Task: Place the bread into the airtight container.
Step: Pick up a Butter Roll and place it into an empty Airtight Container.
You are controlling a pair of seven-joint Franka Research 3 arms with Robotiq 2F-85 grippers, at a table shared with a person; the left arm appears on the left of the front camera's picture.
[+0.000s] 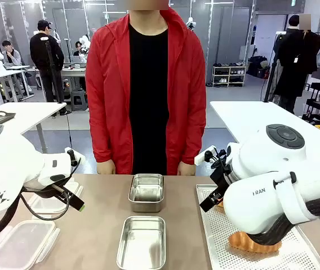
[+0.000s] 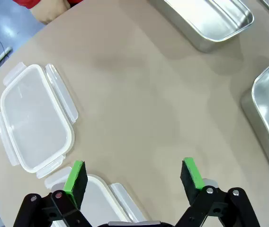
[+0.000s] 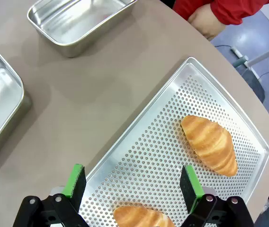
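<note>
- Bread (image 3: 209, 144) is lying on the tray (image 3: 163, 137) at the right of the table. One croissant is sitting toward the tray's far part and a second croissant (image 3: 141, 216) is sitting nearer, the two apart.
- Right gripper (image 3: 132, 177) is hanging above the tray, jaws spread wide and gripping nothing. The nearer croissant is showing low between its fingers in the wrist view.
- Far container (image 1: 146, 191) and near container (image 1: 142, 243), both steel and open-topped, are standing in the middle of the table with a gap between them.
- Left gripper (image 2: 134, 172) is hovering over the left of the table, jaws likewise wide with nothing between them.
- Two clear plastic lids are lying at the left. One lid (image 2: 35, 125) is lying flat on the tabletop, and another lid (image 2: 96, 201) is lying partly under the left gripper.
- Person (image 1: 146, 84) in a red jacket is standing at the far side, resting one hand (image 1: 106, 167) and the other hand (image 1: 186, 169) at the table's far edge.
</note>
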